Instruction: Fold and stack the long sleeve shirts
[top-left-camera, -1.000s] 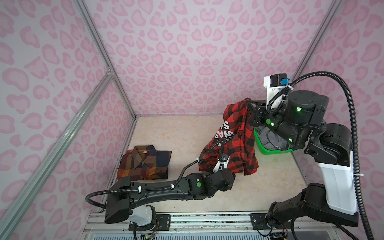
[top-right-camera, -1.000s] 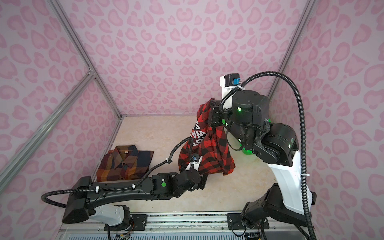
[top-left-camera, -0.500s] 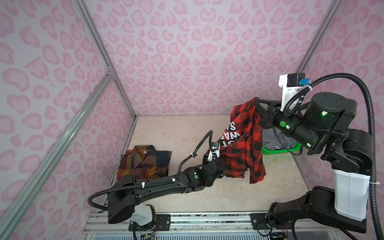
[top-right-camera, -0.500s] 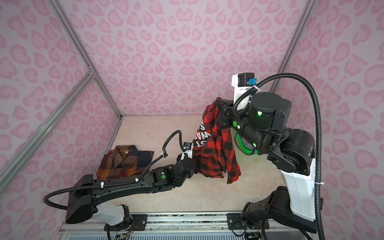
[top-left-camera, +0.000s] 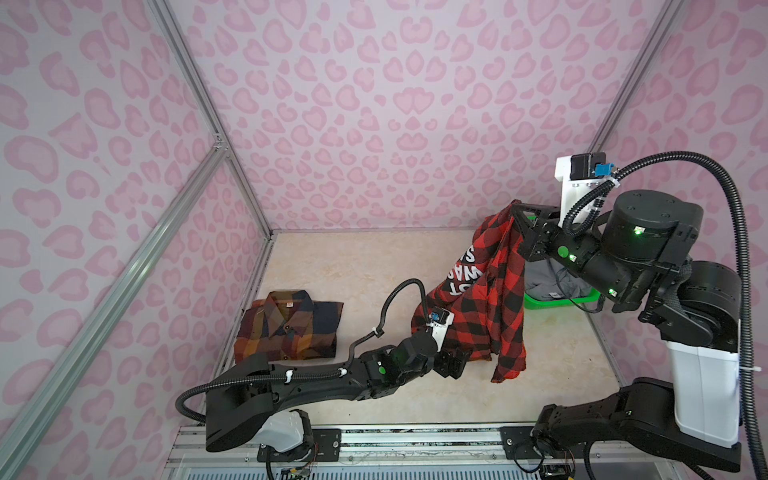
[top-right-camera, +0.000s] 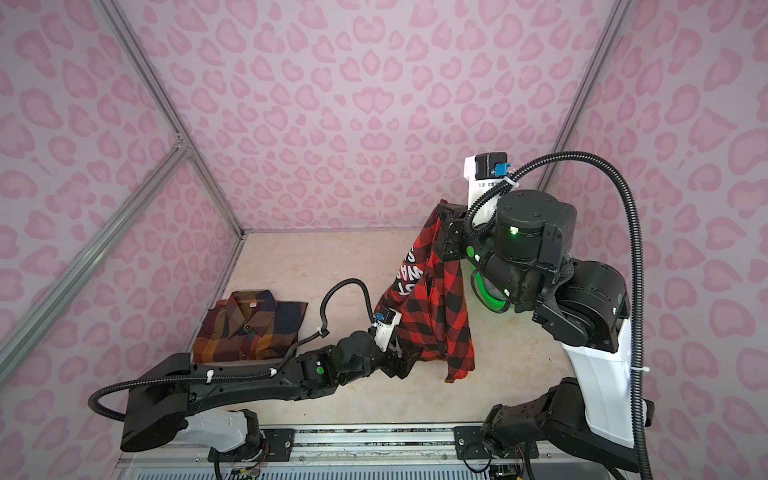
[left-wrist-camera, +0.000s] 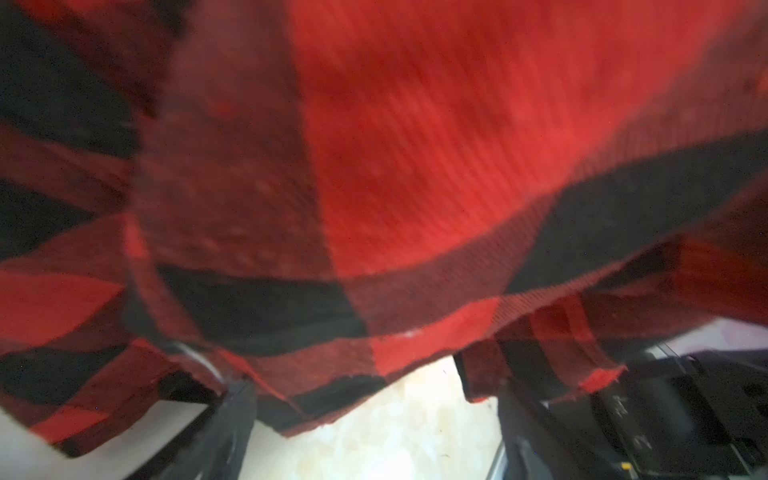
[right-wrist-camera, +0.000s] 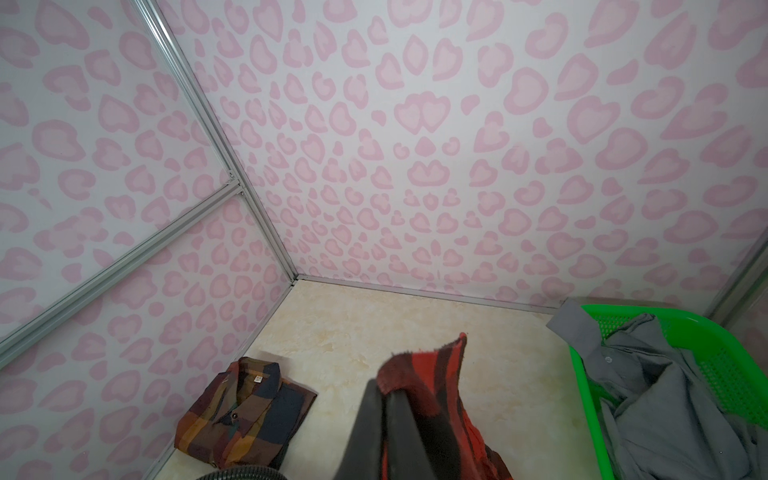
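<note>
Hanging lengthwise from the right hand (top-left-camera: 519, 216): the red-and-black flannel (top-left-camera: 490, 316)
It is pinched shut at the top, above the tabletop's (top-left-camera: 353, 266) right side. The left hand (top-left-camera: 457, 363), wide open and gripping nothing, sits nearer at the dangling hem.

We stretch our left arm (top-left-camera: 299, 380) out low and nearly level, wrist turned toward the middle. Its hand (top-left-camera: 454, 364) is spread wide, the 2 fingers (left-wrist-camera: 231, 419) well apart at the hem of the red-and-black flannel (top-left-camera: 490, 307). Our right arm (top-left-camera: 648, 241) stands high with the forearm angled inward, and its hand (top-left-camera: 516, 211) is pinched tight on the flannel's top edge.
</note>
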